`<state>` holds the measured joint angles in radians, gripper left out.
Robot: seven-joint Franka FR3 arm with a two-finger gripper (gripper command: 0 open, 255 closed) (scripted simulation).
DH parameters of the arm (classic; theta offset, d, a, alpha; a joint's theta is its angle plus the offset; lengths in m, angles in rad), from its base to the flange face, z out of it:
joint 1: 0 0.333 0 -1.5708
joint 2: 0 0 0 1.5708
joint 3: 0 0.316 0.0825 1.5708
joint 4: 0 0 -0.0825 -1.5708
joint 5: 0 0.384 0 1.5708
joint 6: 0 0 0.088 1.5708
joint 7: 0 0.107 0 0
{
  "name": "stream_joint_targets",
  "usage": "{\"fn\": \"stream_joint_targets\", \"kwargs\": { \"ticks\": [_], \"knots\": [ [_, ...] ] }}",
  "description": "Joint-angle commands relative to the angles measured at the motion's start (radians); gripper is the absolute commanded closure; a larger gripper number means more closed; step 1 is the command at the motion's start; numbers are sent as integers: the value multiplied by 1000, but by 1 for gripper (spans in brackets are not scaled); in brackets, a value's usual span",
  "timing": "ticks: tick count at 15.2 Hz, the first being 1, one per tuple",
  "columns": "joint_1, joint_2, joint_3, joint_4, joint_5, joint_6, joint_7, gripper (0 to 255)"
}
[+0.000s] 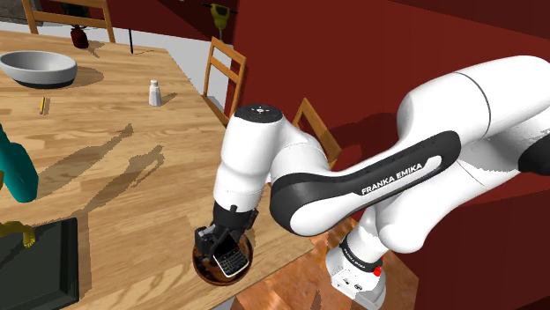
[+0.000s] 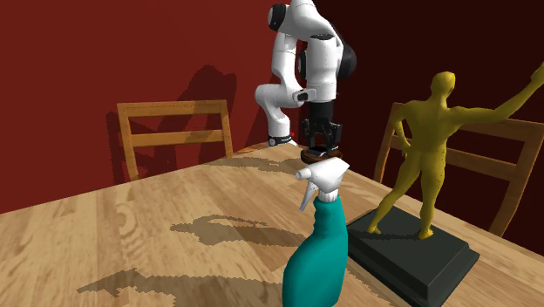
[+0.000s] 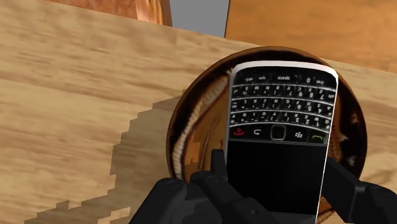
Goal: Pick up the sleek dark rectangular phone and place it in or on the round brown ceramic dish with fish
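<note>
A black two-finger gripper (image 3: 278, 177) pinches a dark rectangular phone (image 3: 280, 114) with a keypad and silver rim, one finger pressed against each long side. Just beyond the fingertips a round brown ceramic dish (image 3: 191, 127) sits on a light wooden table (image 3: 76, 95). The phone's far end seems to rest inside the dish, though contact is unclear.
</note>
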<state>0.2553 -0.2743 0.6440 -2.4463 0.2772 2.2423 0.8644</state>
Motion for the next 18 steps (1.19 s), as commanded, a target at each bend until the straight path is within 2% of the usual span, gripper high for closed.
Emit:
{"fn": "stream_joint_targets", "kwargs": {
  "ticks": [1, 5, 6, 11, 15, 18],
  "knots": [
    [0, 2, 1, -1, 0, 3, 0, 255],
    [0, 2, 0, -1, -1, 3, 0, 255],
    [0, 2, 1, -2, -1, 4, 1, 0],
    [0, 2, 0, -1, -1, 3, 0, 0],
    [6, -75, -39, 69, 14, -141, -19, 0],
    [6, -75, -40, 69, 14, -141, -18, 0]
  ]
}}
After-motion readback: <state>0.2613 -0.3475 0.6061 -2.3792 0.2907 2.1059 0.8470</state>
